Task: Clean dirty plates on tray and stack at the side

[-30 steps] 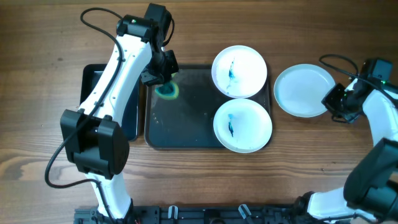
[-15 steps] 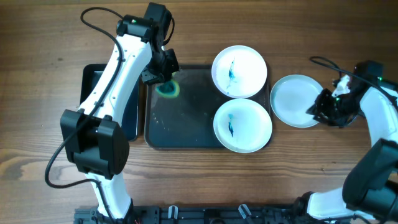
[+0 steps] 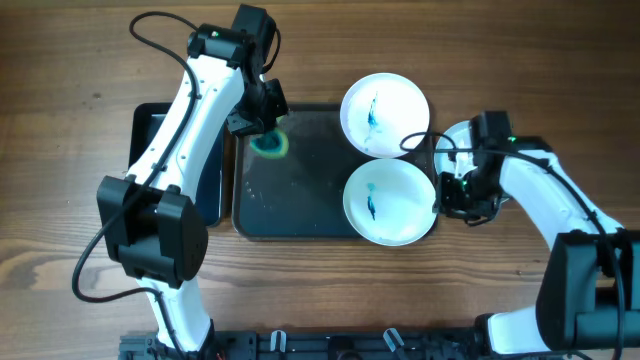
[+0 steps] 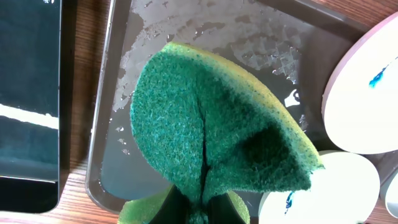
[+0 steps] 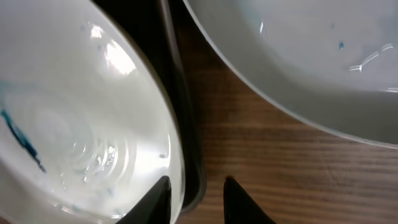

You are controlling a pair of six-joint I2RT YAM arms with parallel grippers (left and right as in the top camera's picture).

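Right pincer (image 5: 198,194), tips apart astride ink-smeared round white plate (image 5: 74,112) at dark grey rectangular tray (image 5: 178,93) rim, may grab both; left pincer (image 4: 199,210) clamps green sponge (image 4: 211,137).

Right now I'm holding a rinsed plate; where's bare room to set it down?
Free: the wet left half of the large tray, between the green sponge and the far smeared plate and near smeared plate; also wooden table between tray and arm bases. Crowded: the tray's right edge, where the right gripper straddles the rim beside the third plate.
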